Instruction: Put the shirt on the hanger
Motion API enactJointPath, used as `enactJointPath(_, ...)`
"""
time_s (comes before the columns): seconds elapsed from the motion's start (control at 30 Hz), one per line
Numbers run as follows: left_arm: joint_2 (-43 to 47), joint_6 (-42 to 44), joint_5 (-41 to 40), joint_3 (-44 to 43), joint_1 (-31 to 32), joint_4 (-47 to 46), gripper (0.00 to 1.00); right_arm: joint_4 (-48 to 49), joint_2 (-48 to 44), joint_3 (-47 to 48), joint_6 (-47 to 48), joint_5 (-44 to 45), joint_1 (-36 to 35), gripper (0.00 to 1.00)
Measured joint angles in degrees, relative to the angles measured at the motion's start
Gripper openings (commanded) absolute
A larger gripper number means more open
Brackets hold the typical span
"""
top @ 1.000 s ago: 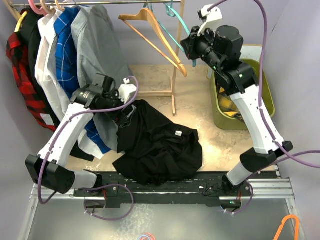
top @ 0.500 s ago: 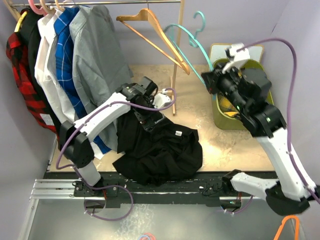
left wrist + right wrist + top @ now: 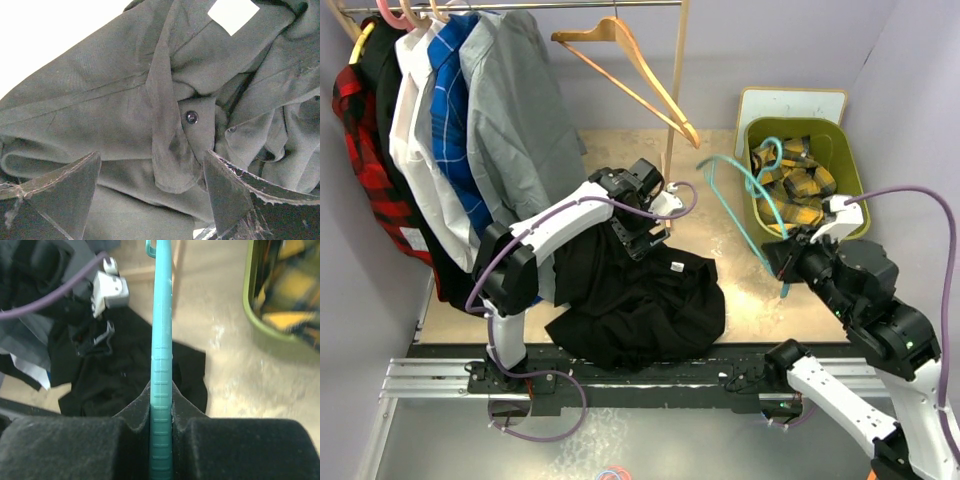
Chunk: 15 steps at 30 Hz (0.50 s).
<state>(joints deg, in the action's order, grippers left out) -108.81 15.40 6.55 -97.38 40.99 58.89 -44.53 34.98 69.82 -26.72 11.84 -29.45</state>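
Observation:
The black shirt (image 3: 640, 300) lies crumpled on the table, its white label (image 3: 233, 14) and a button (image 3: 191, 117) showing in the left wrist view. My left gripper (image 3: 645, 235) hangs low over the shirt's upper edge, open. A fold of the shirt (image 3: 170, 155) lies between its fingers (image 3: 60, 190), which stand apart from it. My right gripper (image 3: 782, 262) is shut on one bar of the teal hanger (image 3: 740, 195), held above the table right of the shirt. In the right wrist view the hanger (image 3: 161, 340) runs straight out from that gripper (image 3: 161, 410).
A clothes rail at the back left carries several hung garments (image 3: 470, 120) and a wooden hanger (image 3: 630, 70). The rack's wooden post (image 3: 672, 120) stands behind the shirt. A green bin (image 3: 752, 215) with a yellow-and-black plaid garment (image 3: 805, 175) sits at the right.
My right arm has brought the teal hanger down from the rail to well above the table's right side. My left gripper has moved right and down onto the shirt's collar area.

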Motion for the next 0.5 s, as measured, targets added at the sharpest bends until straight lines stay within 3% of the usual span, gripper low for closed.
enactJointPath(0.17, -2.5, 0.0, 0.0, 0.2, 0.4, -0.3, 0.82, -8.5, -1.9, -1.6, -4.0, -1.5, 0.0, 0.00)
enactJointPath(0.23, -2.7, 0.0, -0.2, 0.7, 0.4, -1.0, 0.74, -10.6, -3.0, -1.6, -4.9, -2.3, 0.0, 0.00)
enactJointPath(0.37, -3.1, -0.7, -0.9, 1.6, 0.4, -2.0, 0.24, -13.4, -5.8, -1.6, -6.3, -4.9, 0.0, 0.00)
enactJointPath(0.4, -3.5, -0.8, -0.9, 1.7, 0.4, -2.1, 0.07, -13.7, -6.3, -1.8, -6.6, -5.9, 0.0, 0.00)
enactJointPath(0.43, -3.8, -1.0, -0.9, 1.7, 0.4, -2.1, 0.00, -14.1, -6.9, -2.0, -6.9, -7.2, 0.0, 0.00)
enactJointPath(0.5, -4.5, -1.1, -0.7, 1.7, 0.4, -2.2, 0.00, -14.7, -7.5, -2.7, -7.4, -9.2, 0.0, 0.00)
